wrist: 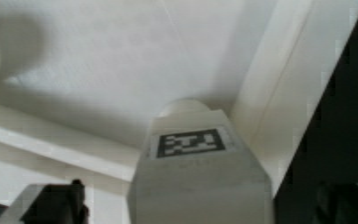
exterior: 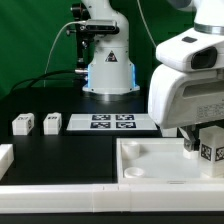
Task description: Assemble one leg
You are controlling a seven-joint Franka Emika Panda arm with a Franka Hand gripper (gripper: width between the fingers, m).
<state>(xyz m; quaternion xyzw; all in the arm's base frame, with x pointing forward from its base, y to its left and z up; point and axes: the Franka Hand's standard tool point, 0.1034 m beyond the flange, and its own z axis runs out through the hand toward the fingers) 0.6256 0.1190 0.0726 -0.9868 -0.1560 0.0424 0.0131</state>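
Note:
My gripper [exterior: 203, 145] is at the exterior view's right, open around a small white leg [exterior: 211, 152] with a black-and-white tag on its face. The leg stands in the near right part of the large white square tray [exterior: 150, 160]. In the wrist view the leg [wrist: 197, 150] stands between my dark fingers [wrist: 59, 203], its tagged end pointing at the tray's inner corner [wrist: 247, 95]. Two more legs [exterior: 22, 124] [exterior: 52, 123] lie on the black table at the exterior view's left.
The marker board [exterior: 112, 123] lies flat in the middle of the table, in front of the robot base [exterior: 108, 70]. Another white part [exterior: 5, 156] shows at the left edge. A round corner socket [exterior: 131, 171] is in the tray's near left corner.

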